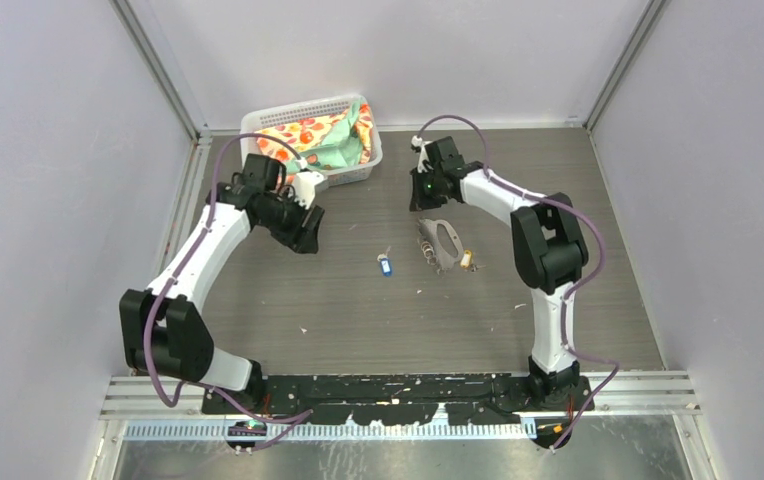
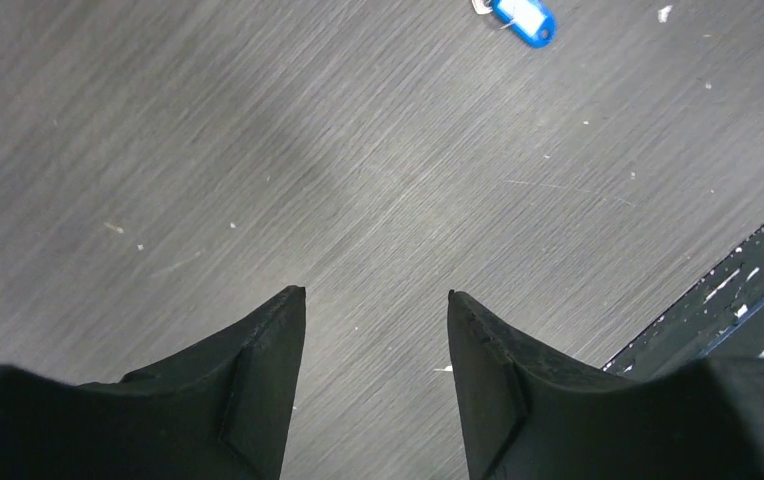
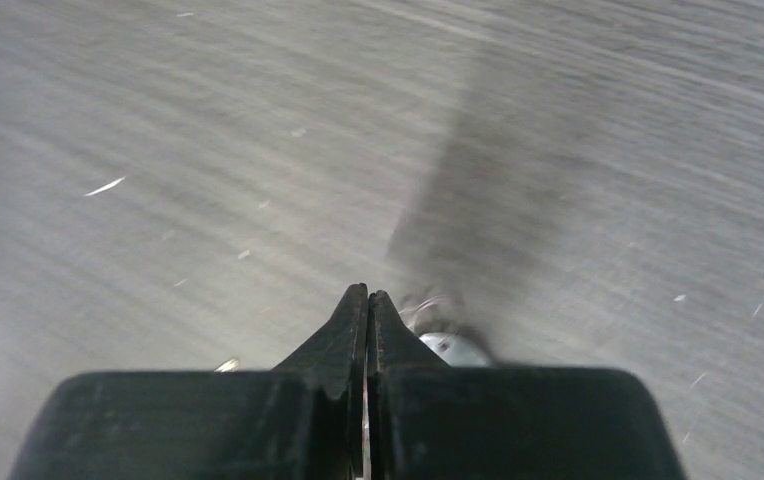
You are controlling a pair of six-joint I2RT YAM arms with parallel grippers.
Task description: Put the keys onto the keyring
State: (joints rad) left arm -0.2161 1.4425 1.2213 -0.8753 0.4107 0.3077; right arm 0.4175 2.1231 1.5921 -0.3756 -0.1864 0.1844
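Observation:
The blue-headed key (image 1: 385, 265) lies on the table's middle; it also shows at the top edge of the left wrist view, blue key (image 2: 524, 18). The keyring (image 1: 443, 240), a pale silvery oblong, lies just right of it, with the yellow-orange-headed key (image 1: 468, 260) at its right side. My left gripper (image 1: 307, 238) (image 2: 376, 292) hangs open over bare table, left of the blue key, nothing between its fingers. My right gripper (image 1: 421, 203) (image 3: 368, 292) is shut and empty just behind the keyring, whose silvery end (image 3: 455, 347) peeks out beside the right finger.
A white basket (image 1: 298, 108) with patterned cloth stands at the back, behind the left gripper. The black base rail (image 2: 728, 290) runs along the near edge. Walls close in the table on the left, right and back.

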